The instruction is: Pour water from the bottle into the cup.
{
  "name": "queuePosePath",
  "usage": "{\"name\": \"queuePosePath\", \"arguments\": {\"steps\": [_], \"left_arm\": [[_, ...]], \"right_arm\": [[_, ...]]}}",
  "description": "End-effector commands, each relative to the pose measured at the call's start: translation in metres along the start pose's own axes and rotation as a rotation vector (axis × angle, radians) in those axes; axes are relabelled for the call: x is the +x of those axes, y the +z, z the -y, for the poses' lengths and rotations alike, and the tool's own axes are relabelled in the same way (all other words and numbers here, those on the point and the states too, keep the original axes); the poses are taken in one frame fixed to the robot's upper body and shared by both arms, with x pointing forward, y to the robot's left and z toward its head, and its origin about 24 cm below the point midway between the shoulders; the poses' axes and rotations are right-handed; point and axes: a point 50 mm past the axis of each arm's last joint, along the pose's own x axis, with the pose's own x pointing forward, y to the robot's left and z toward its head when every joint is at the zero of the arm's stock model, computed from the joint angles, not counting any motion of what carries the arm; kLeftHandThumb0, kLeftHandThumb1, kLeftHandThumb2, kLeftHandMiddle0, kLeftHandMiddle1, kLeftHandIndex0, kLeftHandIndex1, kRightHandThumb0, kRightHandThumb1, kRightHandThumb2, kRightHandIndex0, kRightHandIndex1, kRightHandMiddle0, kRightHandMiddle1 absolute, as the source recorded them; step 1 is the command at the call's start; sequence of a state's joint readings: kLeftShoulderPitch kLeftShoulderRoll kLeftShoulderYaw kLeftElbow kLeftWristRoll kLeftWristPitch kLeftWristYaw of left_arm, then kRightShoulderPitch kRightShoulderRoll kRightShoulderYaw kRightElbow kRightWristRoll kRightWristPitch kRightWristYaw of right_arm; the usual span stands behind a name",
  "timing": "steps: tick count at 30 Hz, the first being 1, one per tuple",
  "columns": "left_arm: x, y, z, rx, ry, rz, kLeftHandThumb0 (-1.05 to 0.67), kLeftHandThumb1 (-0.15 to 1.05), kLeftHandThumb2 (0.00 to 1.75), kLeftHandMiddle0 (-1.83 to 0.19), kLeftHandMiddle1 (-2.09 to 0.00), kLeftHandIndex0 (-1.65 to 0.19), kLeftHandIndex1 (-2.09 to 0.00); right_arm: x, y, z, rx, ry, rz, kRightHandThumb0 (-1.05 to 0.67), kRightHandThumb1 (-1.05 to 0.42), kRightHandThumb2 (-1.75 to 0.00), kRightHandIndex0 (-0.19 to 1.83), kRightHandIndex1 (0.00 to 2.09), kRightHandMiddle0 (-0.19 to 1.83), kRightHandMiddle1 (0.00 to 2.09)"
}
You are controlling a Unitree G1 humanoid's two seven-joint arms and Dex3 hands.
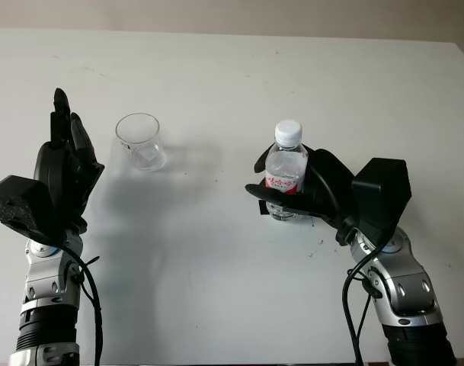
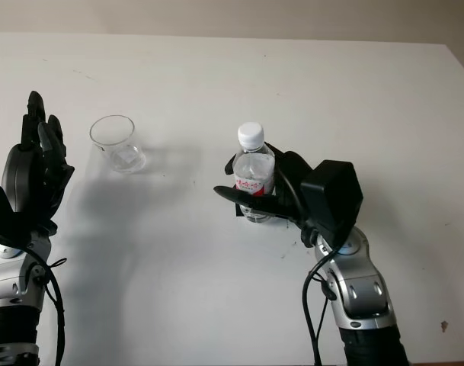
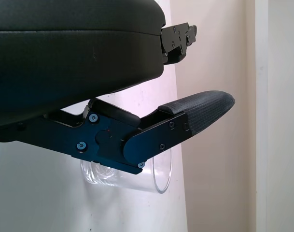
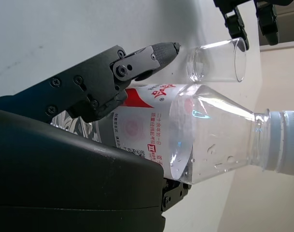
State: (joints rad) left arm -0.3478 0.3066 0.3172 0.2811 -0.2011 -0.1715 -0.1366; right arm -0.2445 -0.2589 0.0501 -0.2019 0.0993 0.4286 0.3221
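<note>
Near the frame's center right, the right hand (image 1: 292, 194) grasps the upright bottle (image 1: 286, 169), capped and mostly full of water, standing on the white table (image 1: 216, 267); its fingers wrap the bottle's middle. At left, the left hand (image 1: 64, 164) is released, holding nothing. Farther back, upper left, stands the clear cup (image 1: 140, 142), empty.

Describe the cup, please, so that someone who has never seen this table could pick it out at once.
On the white table, look to the robot's left half, just to the right of the open left hand. The cup stands upright there, apart from that hand. Unlike the capped, labelled bottle that the right hand grips, it is short, clear, open-topped and plain.
</note>
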Motion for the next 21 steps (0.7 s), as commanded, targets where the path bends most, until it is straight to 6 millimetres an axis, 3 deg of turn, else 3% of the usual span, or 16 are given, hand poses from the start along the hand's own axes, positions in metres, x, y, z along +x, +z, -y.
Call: {"name": "queuePosePath", "arguments": {"steps": [1, 8, 11, 13, 16, 18, 21], "left_arm": [[-0.001, 0.002, -0.005, 0.008, 0.004, 0.008, -0.73, 1.05, 0.84, 0.19, 0.0, 0.19, 0.0], [0.0, 0.003, -0.006, 0.011, 0.007, 0.008, -0.73, 1.05, 0.85, 0.19, 0.0, 0.19, 0.0], [-0.001, 0.004, -0.006, 0.006, 0.004, 0.01, -0.72, 1.05, 0.86, 0.19, 0.0, 0.19, 0.0], [-0.001, 0.004, -0.006, 0.006, 0.001, 0.009, -0.71, 1.05, 0.87, 0.19, 0.0, 0.19, 0.0], [-0.001, 0.003, -0.007, 0.005, -0.001, 0.007, -0.71, 1.05, 0.87, 0.19, 0.0, 0.19, 0.0], [-0.001, 0.003, -0.007, 0.006, -0.002, 0.007, -0.71, 1.05, 0.86, 0.19, 0.0, 0.19, 0.0], [0.0, 0.003, -0.007, 0.008, -0.004, 0.008, -0.72, 1.05, 0.85, 0.19, 0.0, 0.19, 0.0]], "right_arm": [[-0.008, -0.019, -0.001, 0.034, 0.001, -0.075, -0.37, -1.05, -0.11, 0.21, 2.09, 0.04, 2.09], [-0.015, -0.03, -0.002, 0.071, -0.025, -0.07, -0.44, -1.05, -0.07, 0.04, 2.09, -0.13, 2.09], [-0.018, -0.034, -0.002, 0.109, -0.049, -0.047, -0.51, -1.01, -0.05, -0.16, 2.09, -0.18, 2.07], [-0.019, -0.036, -0.001, 0.096, -0.048, -0.021, -0.57, -0.99, -0.05, -0.18, 1.59, -0.19, 1.49], [-0.022, -0.037, 0.005, 0.052, -0.02, 0.017, -0.65, -0.97, -0.05, -0.17, 0.48, -0.18, 0.48], [-0.024, -0.038, 0.008, 0.028, -0.018, 0.036, -0.7, -0.96, -0.05, -0.17, 0.17, -0.18, 0.2], [-0.024, -0.038, 0.011, 0.001, -0.023, 0.073, -0.77, -0.95, -0.05, -0.19, 0.03, -0.19, 0.06]]}}
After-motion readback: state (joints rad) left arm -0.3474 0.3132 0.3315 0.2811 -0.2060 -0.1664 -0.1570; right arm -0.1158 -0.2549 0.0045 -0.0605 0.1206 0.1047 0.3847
